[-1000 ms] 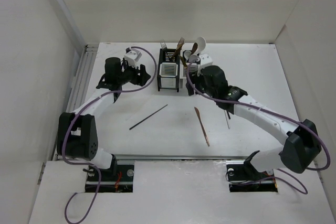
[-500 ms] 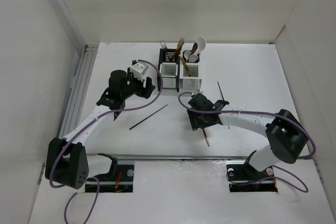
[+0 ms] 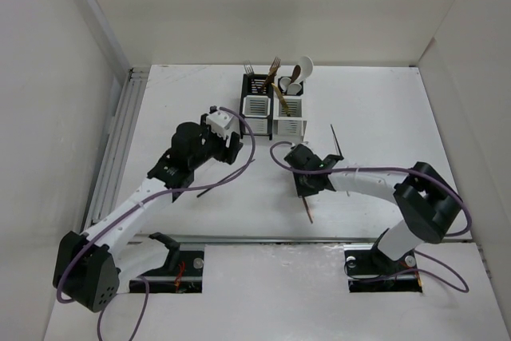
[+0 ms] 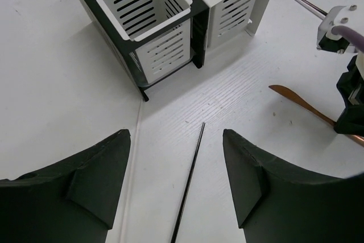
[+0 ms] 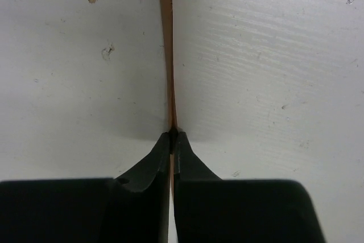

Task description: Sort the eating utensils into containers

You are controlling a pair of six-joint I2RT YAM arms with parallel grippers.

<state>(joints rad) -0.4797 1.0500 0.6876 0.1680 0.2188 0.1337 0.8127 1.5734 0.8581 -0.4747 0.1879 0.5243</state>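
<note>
Copper knife (image 5: 166, 55) is clamped in right gripper (image 5: 172, 135), probably for lifting; black chopstick (image 4: 190, 174) is well below wide-spread left gripper (image 4: 175, 140).

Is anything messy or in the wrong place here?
Nothing looks broken or spilled. Four pieces lie loose on the table: a black chopstick below the open left gripper, a copper knife pinched by the right gripper, and another black chopstick beside a thin silver piece right of the white holder.
</note>
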